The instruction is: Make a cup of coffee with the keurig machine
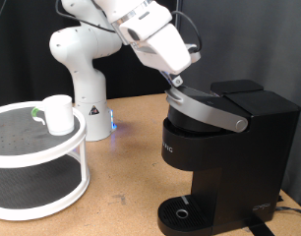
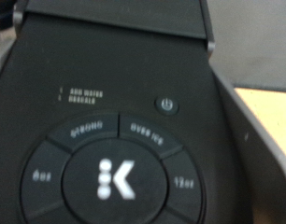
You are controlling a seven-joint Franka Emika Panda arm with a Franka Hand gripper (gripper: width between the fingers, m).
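The gripper (image 1: 176, 84) hung just over the grey lid handle (image 1: 211, 106) of the keurig machine (image 1: 224, 157), and whether its fingers were spread or closed could not be told, as neither view showed them or anything held. The wrist view was filled by the button panel (image 2: 110, 173), so the step in hand looked like working the lid or the buttons. The cup (image 1: 58, 114) stood well apart at about nine o'clock of the machine, on the top tier of a white round shelf (image 1: 37, 157), while the drip tray (image 1: 182, 212) carried no cup.

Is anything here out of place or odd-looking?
Only one thing: the cup sits on the round shelf, leaving the keurig machine's drip tray bare. The gripper is at its lid. No spills or damage.
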